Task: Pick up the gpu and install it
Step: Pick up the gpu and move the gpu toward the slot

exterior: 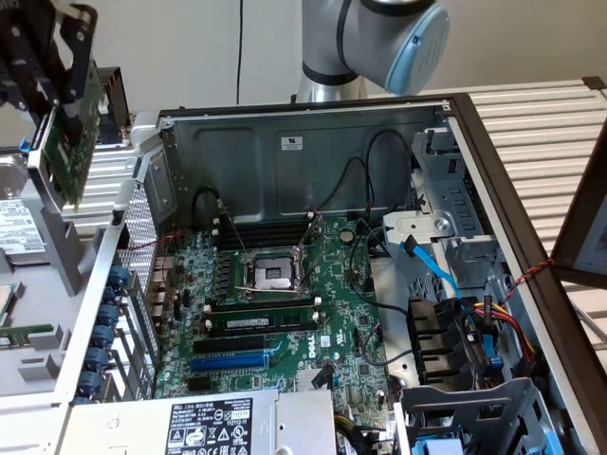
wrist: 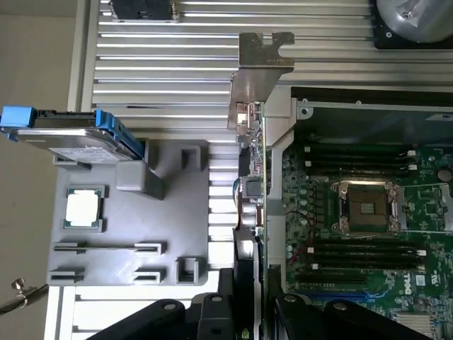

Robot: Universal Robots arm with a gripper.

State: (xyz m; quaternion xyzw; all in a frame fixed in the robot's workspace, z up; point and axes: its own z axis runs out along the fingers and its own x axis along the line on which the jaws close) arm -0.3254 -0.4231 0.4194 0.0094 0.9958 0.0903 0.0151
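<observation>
The gpu [exterior: 74, 142], a small green card, hangs in the air above the grey parts tray at the exterior view's left, outside the open computer case [exterior: 313, 152]. My gripper [exterior: 59, 81] is shut on its upper part. In the wrist view the gpu [wrist: 253, 170] appears edge-on, with its metal end bracket [wrist: 260, 71] at the far end and my black fingers [wrist: 230, 301] clamped on either side of it. The card sits over the case's side wall, beside the green motherboard [wrist: 368, 212]. On the motherboard [exterior: 285, 313], a blue expansion slot [exterior: 228, 361] lies open near the front.
The grey tray [wrist: 170, 234] holds a CPU chip [wrist: 83, 210], a thin memory stick [wrist: 106, 247] and a hard drive [wrist: 71, 138] with blue rails. In the case are cables and drive bays [exterior: 455, 332] at the exterior view's right and a power supply [exterior: 209, 422] in front. The arm's base [exterior: 370, 47] stands behind.
</observation>
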